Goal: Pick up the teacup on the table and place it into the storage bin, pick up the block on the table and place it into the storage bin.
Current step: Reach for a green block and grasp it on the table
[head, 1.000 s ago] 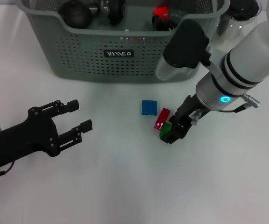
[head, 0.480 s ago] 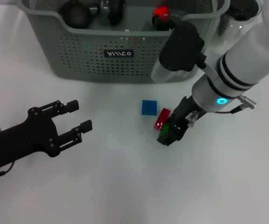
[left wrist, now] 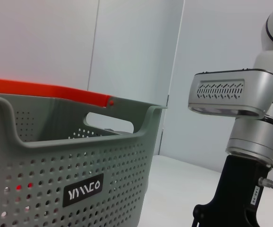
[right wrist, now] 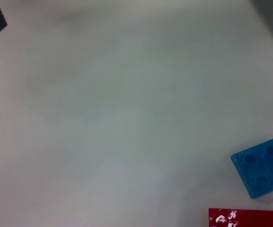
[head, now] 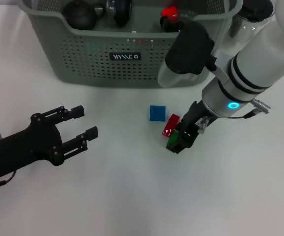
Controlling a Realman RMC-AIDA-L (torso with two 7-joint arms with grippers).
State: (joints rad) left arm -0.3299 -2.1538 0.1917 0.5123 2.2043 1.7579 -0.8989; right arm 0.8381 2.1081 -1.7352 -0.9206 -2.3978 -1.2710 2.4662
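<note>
Block step under way: right gripper (head: 180, 141) open around green block (head: 174, 139) beside red block (head: 171, 125), blue block (head: 157, 113). Next: lift into storage bin (head: 102, 61). Left gripper (head: 78, 126) spread, idle.

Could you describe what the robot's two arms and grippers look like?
The left gripper is matte black with screw-studded, blocky fingers. The right arm is glossy white with black ring bands, a glowing cyan ring light and a grey cable plug; its right gripper is black.

A small black label (head: 125, 56) on the storage bin (head: 82, 69), upper centre of the head view, carries stylised white lettering. It is not clearly legible. White marks on the red block (head: 171, 125) cannot be read.
</note>
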